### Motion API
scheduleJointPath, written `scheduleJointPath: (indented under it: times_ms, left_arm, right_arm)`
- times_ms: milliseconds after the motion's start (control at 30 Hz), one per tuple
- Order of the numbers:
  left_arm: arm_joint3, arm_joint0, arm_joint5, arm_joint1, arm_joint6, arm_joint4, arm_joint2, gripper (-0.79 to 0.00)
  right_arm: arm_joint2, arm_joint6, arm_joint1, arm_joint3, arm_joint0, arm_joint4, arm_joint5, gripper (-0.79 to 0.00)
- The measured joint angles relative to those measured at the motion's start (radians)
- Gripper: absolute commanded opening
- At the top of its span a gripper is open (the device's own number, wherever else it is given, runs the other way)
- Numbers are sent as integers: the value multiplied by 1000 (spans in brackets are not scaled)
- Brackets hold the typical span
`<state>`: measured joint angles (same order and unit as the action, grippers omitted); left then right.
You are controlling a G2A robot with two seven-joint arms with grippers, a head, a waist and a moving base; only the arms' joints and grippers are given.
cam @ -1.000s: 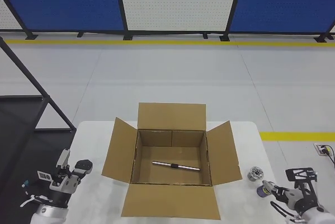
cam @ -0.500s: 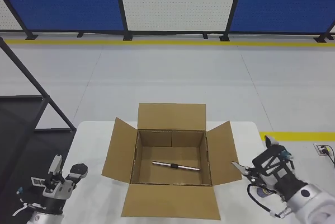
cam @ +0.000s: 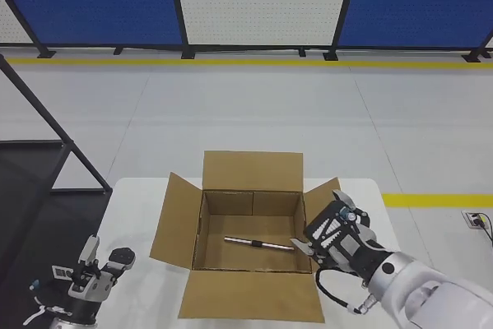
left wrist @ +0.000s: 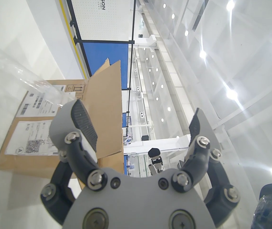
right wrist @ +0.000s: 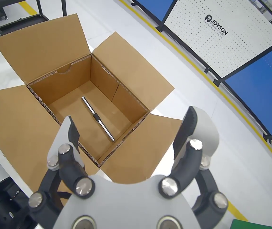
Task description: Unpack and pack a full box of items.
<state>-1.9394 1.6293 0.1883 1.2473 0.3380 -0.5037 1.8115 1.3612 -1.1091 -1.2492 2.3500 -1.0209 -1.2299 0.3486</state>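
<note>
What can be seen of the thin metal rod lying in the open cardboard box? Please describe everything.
The thin silver metal rod is straight and shiny, with a short dark band near its middle. It lies flat on the floor of the open brown cardboard box, nearly parallel to the back wall. One end is close to a side wall; contact there cannot be judged. Nothing else touches it. The open right tool hovers above the box's rim, apart from the rod.

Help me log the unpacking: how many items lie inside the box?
1: a metal rod lies flat mid-floor in the open box. Something small could hide under the near wall.
</note>
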Motion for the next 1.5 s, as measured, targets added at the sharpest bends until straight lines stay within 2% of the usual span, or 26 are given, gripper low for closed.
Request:
scheduleJointPath:
  times_ms: [267,400,467,600,800,1000,1133,1500]
  left_arm:
    - [0,0,0,0,0,0,0,0]
    - [-16,-1,-17,-1,17,16,-15,0]
    - [-20,0,-20,-1,18,15,-15,0]
    - [-19,19,-10,-1,24,8,-5,0]
    - [-9,56,20,1,21,-32,28,0]
    - [-9,70,32,3,23,-65,48,0]
    - [-14,70,21,3,29,-84,48,0]
    - [-15,70,20,3,29,-83,48,0]
  right_arm:
    - [-3,2,0,-1,-2,-1,3,0]
    - [-89,23,0,-36,32,-24,58,0]
    - [-142,-6,-5,-75,87,-19,66,0]
    - [-317,-119,-30,-219,275,-29,73,0]
    - [-506,-182,-94,-512,545,128,-35,0]
    - [-641,-216,-154,-772,720,176,-133,0]
    - [-737,-236,-187,-845,756,104,-197,0]
    - [-740,-238,-189,-850,757,99,-203,0]
